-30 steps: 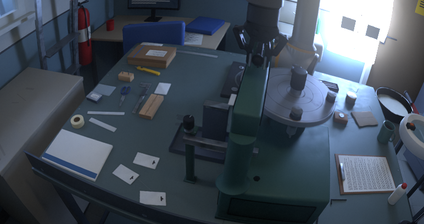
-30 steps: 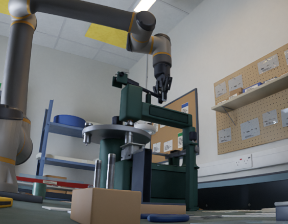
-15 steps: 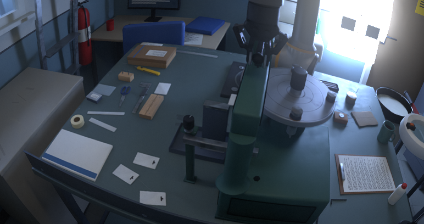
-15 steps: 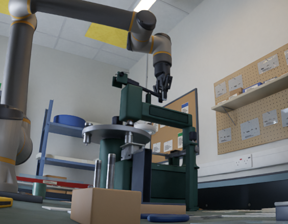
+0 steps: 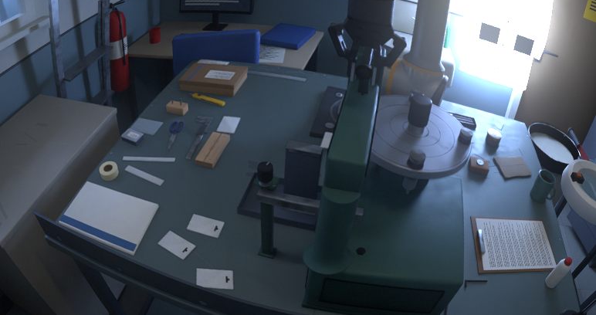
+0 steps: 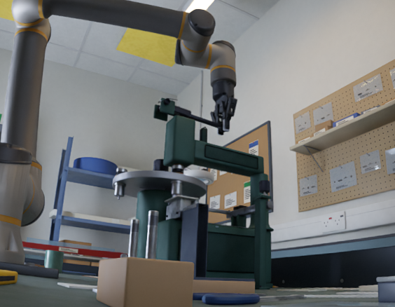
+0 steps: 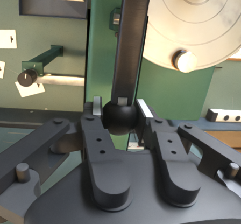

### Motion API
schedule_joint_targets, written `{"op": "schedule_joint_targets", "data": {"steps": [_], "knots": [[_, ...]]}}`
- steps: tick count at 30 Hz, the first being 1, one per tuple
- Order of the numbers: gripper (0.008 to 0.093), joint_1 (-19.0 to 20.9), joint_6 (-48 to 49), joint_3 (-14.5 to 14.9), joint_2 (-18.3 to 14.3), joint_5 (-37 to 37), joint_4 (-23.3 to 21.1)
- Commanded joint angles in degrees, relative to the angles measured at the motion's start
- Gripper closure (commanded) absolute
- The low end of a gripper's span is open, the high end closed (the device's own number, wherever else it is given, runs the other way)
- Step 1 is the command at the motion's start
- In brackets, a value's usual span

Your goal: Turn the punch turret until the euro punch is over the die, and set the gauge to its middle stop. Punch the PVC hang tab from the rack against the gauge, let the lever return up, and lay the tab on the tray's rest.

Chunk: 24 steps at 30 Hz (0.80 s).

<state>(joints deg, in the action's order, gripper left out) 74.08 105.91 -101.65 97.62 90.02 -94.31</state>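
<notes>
The black lever [image 6: 192, 117] slopes from its pivot at the top of the green punch press [image 5: 354, 159] down to a round black knob [image 7: 119, 117] at its free end above the press arm. The grey turret disc [image 5: 419, 136] sits beside the arm with several punch heads around its rim and a dark knob at its centre. The gauge bar with its black knob [image 5: 265, 171] stands out on the press's left, next to the dark tray [image 5: 275, 203]. A white tab [image 5: 326, 140] shows by the dark block near the die. My gripper [image 7: 119, 112] is closed around the lever's knob.
The press arm lies directly below the gripper, with the turret knob [image 5: 419, 109] close on its right. Loose white tabs [image 5: 205, 225] lie on the table's near left. A cardboard box [image 5: 213, 78], scissors, tape roll [image 5: 108, 170] and a clipboard [image 5: 514, 243] sit farther off.
</notes>
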Motion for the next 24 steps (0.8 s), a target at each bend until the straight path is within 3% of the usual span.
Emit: {"op": "schedule_joint_targets", "data": {"steps": [1,24], "knots": [[0.0934,0.0,0.0,0.0,0.0,0.0,0.2],[0.0934,0.0,0.0,1.4,0.0,0.0,1.6]]}}
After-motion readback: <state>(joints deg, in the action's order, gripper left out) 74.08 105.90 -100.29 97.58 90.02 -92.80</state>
